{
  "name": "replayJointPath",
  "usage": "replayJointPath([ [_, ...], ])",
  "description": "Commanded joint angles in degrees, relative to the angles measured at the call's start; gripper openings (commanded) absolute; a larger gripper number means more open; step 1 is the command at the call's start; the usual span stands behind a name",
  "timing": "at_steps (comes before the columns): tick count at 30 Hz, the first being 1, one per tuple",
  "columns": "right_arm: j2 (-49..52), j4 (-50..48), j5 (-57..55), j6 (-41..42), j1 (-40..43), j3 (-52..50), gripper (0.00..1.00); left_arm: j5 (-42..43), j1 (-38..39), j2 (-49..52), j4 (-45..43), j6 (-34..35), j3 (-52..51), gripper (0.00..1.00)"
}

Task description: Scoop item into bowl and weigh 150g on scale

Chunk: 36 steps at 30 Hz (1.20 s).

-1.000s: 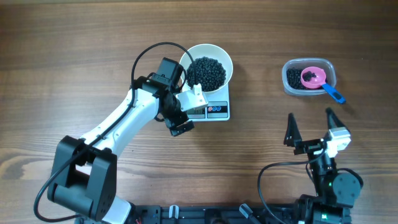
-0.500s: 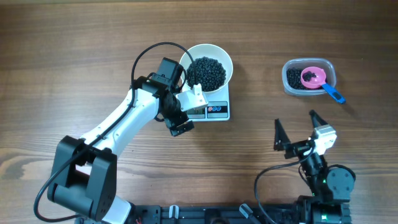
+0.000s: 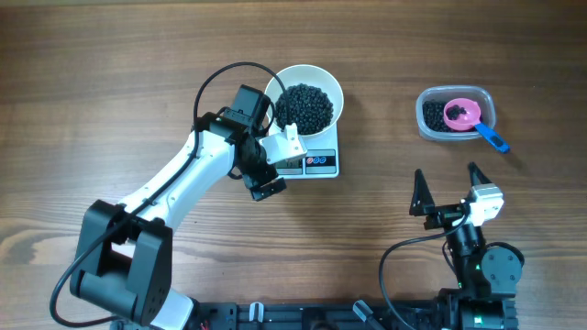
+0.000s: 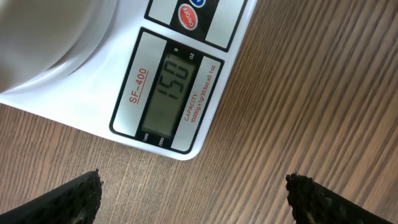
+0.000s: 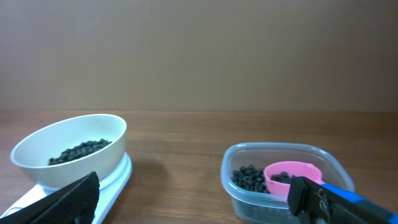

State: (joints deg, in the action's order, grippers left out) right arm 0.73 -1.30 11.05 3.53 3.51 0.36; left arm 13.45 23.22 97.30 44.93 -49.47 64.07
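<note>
Black, loose and pea-like, the item: heaped inside the white bowl, upper centre of the overhead frame, with a smaller remainder in the clear tub at upper right. Rests, bowl and all, on the scale. Display in the left wrist view: seemingly 150, though skewed and dim enough to merit a second look. Looks, on that reading, like a finished weighing.

Left gripper spread wide and empty, hovering at the scale's front edge, gripping nothing. Right gripper likewise spread and empty, lower right of the frame, well apart from the tub. Pink scoop lying released in the tub, blue handle poking over the rim toward lower right.

Likely to handle as hard, smooth, rolling grains: light singly, quick to spill and scatter across the wooden table if tipped or jolted. Impossible to pinch in bulk; best taken with the scoop, gripped on the stiff blue handle near its free end. Bowl probably smooth-walled and slippery, so better left seated on the scale than grasped by the rim.
</note>
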Motion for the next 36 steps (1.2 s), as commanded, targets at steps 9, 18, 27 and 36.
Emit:
replayJointPath([
  [9,-0.55,0.63,-2.1,-0.37,-0.35,-0.04,1.0,1.09,-0.15,0.37,0.02,-1.11,-0.24,1.0],
  [18,-0.55,0.63,-2.12,-0.39,-0.35,-0.04,1.0,1.09,-0.15,0.37,0.02,-1.11,-0.24,1.0],
  [27,-0.52,0.63,-2.1,-0.37,-0.33,-0.04,1.0,1.09,-0.15,0.37,0.02,-1.11,-0.24,1.0],
  [36,-0.52,0.66,-2.1,-0.37,-0.33,-0.04,1.0,1.09,-0.15,0.37,0.02,-1.11,-0.24,0.99],
])
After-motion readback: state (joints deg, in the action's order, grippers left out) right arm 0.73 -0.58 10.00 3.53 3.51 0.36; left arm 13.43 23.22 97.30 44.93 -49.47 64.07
